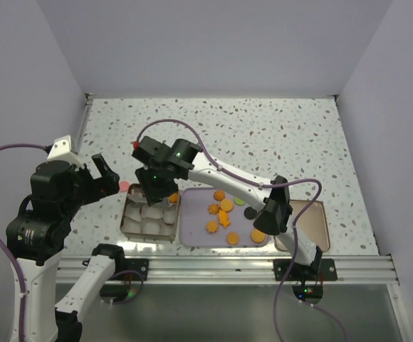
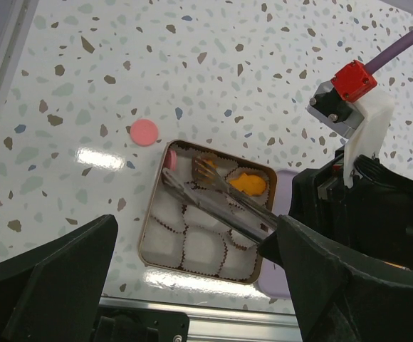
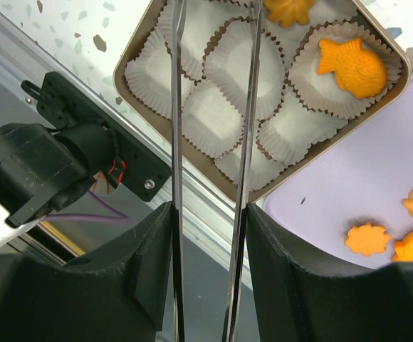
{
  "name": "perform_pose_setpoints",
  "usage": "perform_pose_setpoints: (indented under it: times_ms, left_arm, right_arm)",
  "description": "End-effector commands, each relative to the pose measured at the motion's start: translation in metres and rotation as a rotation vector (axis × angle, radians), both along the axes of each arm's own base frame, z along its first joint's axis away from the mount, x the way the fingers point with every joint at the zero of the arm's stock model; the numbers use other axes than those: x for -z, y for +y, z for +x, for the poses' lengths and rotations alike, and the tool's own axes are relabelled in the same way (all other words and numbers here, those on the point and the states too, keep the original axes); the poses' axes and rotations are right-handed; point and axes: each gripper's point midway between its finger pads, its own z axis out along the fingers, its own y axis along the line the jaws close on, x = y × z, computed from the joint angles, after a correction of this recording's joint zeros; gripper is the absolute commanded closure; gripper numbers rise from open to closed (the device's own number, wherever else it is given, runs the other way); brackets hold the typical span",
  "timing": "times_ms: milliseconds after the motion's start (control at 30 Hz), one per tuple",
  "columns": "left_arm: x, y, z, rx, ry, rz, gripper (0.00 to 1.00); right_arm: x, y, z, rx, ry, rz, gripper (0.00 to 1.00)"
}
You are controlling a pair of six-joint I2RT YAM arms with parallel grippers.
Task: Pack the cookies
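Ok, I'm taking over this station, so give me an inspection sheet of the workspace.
Surface: speckled table.
Job's things: orange cookies on lavender tray; fish cookie in the tin, among paper cups; pink cookie loose on the table.
Clutter: tan container right of tray, partly hidden.
Grippers: left gripper open beside the tin; right gripper partly open around tweezers above it.
Cables: purple cables loop off both arms.
Surroundings: plain walls, metal rail at near edge.

The right gripper (image 3: 208, 249) holds thin metal tongs (image 3: 176, 107) over a gold rectangular tin (image 3: 335, 135) of white pleated paper cups (image 3: 213, 117); one cup holds an orange fish-shaped cookie (image 3: 352, 65)
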Motion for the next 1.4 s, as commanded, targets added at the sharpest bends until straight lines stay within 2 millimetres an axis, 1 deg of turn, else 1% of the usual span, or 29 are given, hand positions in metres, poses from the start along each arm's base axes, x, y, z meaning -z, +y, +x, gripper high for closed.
perform_pose_setpoints:
  times_ms: [0,100,200,233,300,333,367,400,433,467,500,567,600,633,667,700,733,800,833,867,900,933,967,1000,1033,1067,1100,1233,1367]
  left_arm:
    - [-0.008,0.000,0.000,0.000,-0.020,0.003,0.00]
    - [-0.008,-0.001,0.002,0.004,-0.021,0.001,0.00]
    - [-0.008,-0.001,0.004,0.008,-0.021,0.000,0.00]
    - [-0.007,-0.002,0.006,0.008,-0.021,0.000,0.00]
    - [-0.007,-0.003,0.007,0.010,-0.022,-0.003,0.00]
    - [-0.005,-0.003,0.009,0.013,-0.021,-0.003,0.00]
    - [-0.005,-0.003,0.009,0.014,-0.021,-0.004,0.00]
    - [-0.004,-0.004,0.010,0.016,-0.022,-0.007,0.00]
    - [-0.003,-0.005,0.012,0.018,-0.020,-0.006,0.00]
    - [-0.003,-0.005,0.013,0.020,-0.020,-0.009,0.00]
    - [-0.002,-0.006,0.014,0.022,-0.021,-0.009,0.00]
    - [-0.002,-0.007,0.015,0.025,-0.023,-0.013,0.00]
    - [0.000,-0.007,0.017,0.027,-0.019,-0.012,0.00]
    - [-0.001,-0.008,0.018,0.029,-0.024,-0.013,0.00]
    - [0.000,-0.008,0.018,0.027,-0.022,-0.013,0.00]
    - [0.001,-0.008,0.019,0.030,-0.021,-0.013,0.00]
    - [0.002,-0.009,0.019,0.031,-0.021,-0.013,0.00]
    - [0.004,-0.008,0.020,0.029,-0.016,-0.015,0.00]
    - [0.005,-0.009,0.020,0.032,-0.016,-0.014,0.00]
    - [0.006,-0.010,0.021,0.035,-0.013,-0.016,0.00]
    - [0.008,-0.010,0.021,0.038,-0.014,-0.017,0.00]
    - [0.009,-0.011,0.022,0.038,-0.011,-0.019,0.00]
    - [0.012,-0.011,0.022,0.042,-0.004,-0.021,0.00]
    - [0.012,-0.012,0.023,0.043,-0.009,-0.026,0.00]
    - [0.013,-0.013,0.023,0.045,-0.007,-0.028,0.00]
    - [0.015,-0.014,0.024,0.048,-0.004,-0.032,0.00]
    - [0.016,-0.014,0.024,0.049,0.000,-0.032,0.00]
    - [0.020,-0.017,0.027,0.061,0.005,-0.039,0.00]
    - [0.021,-0.018,0.027,0.065,0.010,-0.041,0.00]
  right_arm:
    - [-0.015,0.005,0.012,0.016,-0.035,0.055,0.53]
    - [-0.017,0.002,0.015,0.022,-0.036,0.056,0.53]
    - [-0.028,-0.003,0.016,0.031,-0.050,0.068,0.54]
    - [-0.037,-0.006,0.017,0.034,-0.066,0.077,0.53]
    - [-0.044,-0.015,0.016,0.042,-0.073,0.072,0.54]
    - [-0.052,-0.022,0.017,0.051,-0.086,0.078,0.54]
    - [-0.060,-0.024,0.016,0.053,-0.096,0.092,0.54]
    - [-0.064,-0.029,0.016,0.057,-0.098,0.089,0.54]
    - [-0.066,-0.035,0.015,0.061,-0.101,0.085,0.54]
    - [-0.076,-0.044,0.011,0.062,-0.108,0.089,0.54]
    - [-0.081,-0.051,0.012,0.071,-0.122,0.088,0.54]
    - [-0.082,-0.068,0.011,0.088,-0.141,0.050,0.54]
    - [-0.096,-0.080,0.008,0.095,-0.164,0.065,0.54]
    - [-0.088,-0.090,0.006,0.099,-0.161,0.028,0.54]
    - [-0.089,-0.100,0.003,0.104,-0.167,0.018,0.54]
    - [-0.099,-0.113,0.001,0.116,-0.189,0.026,0.54]
    - [-0.090,-0.125,-0.004,0.117,-0.178,-0.008,0.54]
    - [-0.086,-0.142,-0.012,0.127,-0.169,-0.037,0.54]
    - [-0.083,-0.158,-0.019,0.133,-0.162,-0.054,0.54]
    - [-0.079,-0.167,-0.023,0.137,-0.156,-0.070,0.54]
    - [-0.064,-0.181,-0.030,0.145,-0.131,-0.116,0.54]
    - [-0.067,-0.193,-0.035,0.156,-0.142,-0.111,0.54]
    - [-0.063,-0.203,-0.039,0.164,-0.133,-0.130,0.54]
    - [-0.049,-0.214,-0.045,0.163,-0.112,-0.176,0.55]
    - [-0.050,-0.223,-0.050,0.165,-0.110,-0.171,0.55]
    - [-0.046,-0.230,-0.055,0.166,-0.099,-0.193,0.55]
    - [-0.037,-0.238,-0.059,0.160,-0.085,-0.223,0.55]
    - [-0.034,-0.254,-0.070,0.154,-0.063,-0.242,0.56]
    - [-0.032,-0.257,-0.078,0.143,-0.042,-0.236,0.56]
